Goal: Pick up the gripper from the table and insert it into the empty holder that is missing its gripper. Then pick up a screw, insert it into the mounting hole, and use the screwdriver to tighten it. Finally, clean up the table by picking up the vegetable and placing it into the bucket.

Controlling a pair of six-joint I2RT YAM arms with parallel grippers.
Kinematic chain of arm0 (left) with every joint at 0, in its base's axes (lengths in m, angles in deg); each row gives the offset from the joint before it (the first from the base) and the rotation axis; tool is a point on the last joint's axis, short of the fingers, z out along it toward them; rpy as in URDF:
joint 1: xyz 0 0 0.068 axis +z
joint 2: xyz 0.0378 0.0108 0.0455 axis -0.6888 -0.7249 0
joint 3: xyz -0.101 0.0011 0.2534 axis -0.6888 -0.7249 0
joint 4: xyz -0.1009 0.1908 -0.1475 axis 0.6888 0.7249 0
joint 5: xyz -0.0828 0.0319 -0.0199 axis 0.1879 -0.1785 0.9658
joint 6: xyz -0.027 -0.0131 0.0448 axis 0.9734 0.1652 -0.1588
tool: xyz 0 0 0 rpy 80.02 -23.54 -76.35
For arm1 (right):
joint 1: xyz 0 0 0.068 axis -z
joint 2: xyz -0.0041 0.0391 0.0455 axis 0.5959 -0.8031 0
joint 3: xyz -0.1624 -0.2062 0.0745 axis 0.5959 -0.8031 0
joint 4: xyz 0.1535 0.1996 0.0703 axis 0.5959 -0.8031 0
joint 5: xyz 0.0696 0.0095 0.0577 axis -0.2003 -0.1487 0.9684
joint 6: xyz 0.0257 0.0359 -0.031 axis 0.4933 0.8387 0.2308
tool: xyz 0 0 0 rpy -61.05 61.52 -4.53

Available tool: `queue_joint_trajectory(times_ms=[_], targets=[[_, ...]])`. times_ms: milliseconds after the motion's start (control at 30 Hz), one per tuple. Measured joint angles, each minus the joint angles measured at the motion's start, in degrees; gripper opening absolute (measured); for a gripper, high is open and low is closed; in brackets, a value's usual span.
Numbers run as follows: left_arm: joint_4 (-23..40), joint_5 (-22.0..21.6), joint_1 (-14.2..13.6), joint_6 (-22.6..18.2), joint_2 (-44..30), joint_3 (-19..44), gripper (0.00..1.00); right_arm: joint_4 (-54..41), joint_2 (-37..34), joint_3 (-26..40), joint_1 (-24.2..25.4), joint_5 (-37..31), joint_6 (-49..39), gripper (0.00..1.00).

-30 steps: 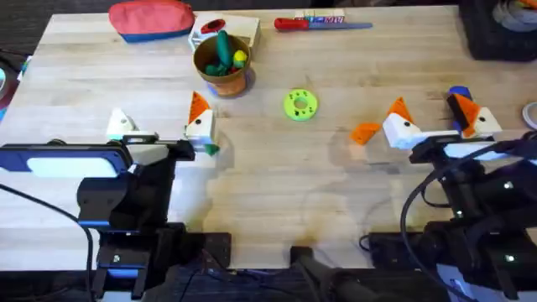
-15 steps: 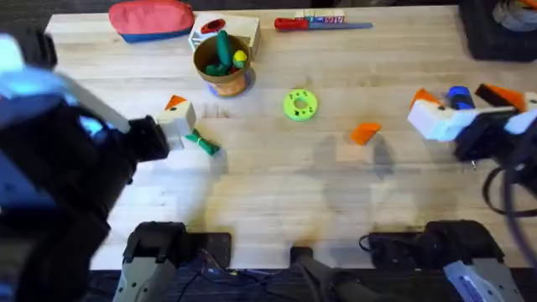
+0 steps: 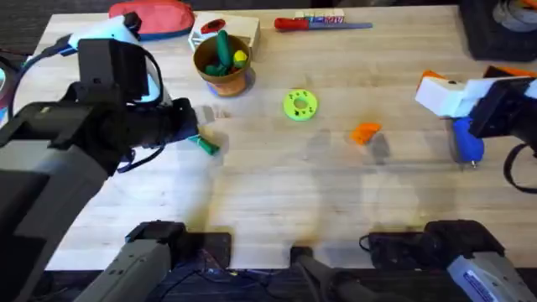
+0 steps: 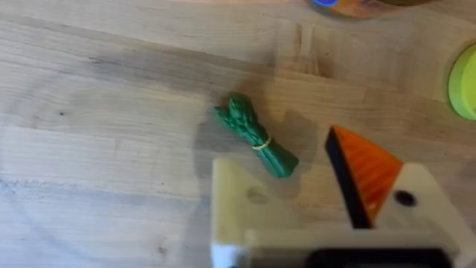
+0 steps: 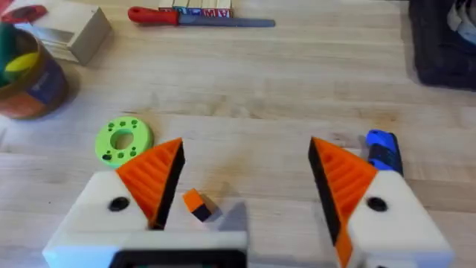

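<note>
Plainly, the right hand [image 5: 242,193] hangs wide open and empty over the loose orange gripper [image 5: 196,205] on the worktop [image 3: 277,193], seemingly lined up to pick it, while the left hand [image 4: 327,197], one pad missing, hovers open by the vegetable [image 4: 255,135].

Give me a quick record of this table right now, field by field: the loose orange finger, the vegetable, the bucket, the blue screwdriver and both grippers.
loose piece: small flat orange plastic finger, lying alone mid-table
vegetable: slim green toy vegetable, lying on the wood near the left gripper
bucket: round brown-orange bucket, toy pieces inside
screwdriver: thick blue power screwdriver, lying beside the right gripper
left gripper: one orange pad present, other white holder bare
right gripper: open, empty
</note>
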Motion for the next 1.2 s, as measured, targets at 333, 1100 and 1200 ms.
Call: queue_joint_trajectory(times_ms=[333,1100,1200], targets=[[-2.1,7.4,-5.4,-3.6,3.0,0.0,0.965,0.0,0.0,0.0,0.0,0.0,0.0,0.991],[-15.6,13.4,-28.8,-11.7,21.7,1.9,0.988,0.0,0.0,0.0,0.0,0.0,0.0,0.991],[-17.9,13.2,-28.8,-12.8,21.2,1.9,0.987,0.0,0.0,0.0,0.0,0.0,0.0,0.991]])
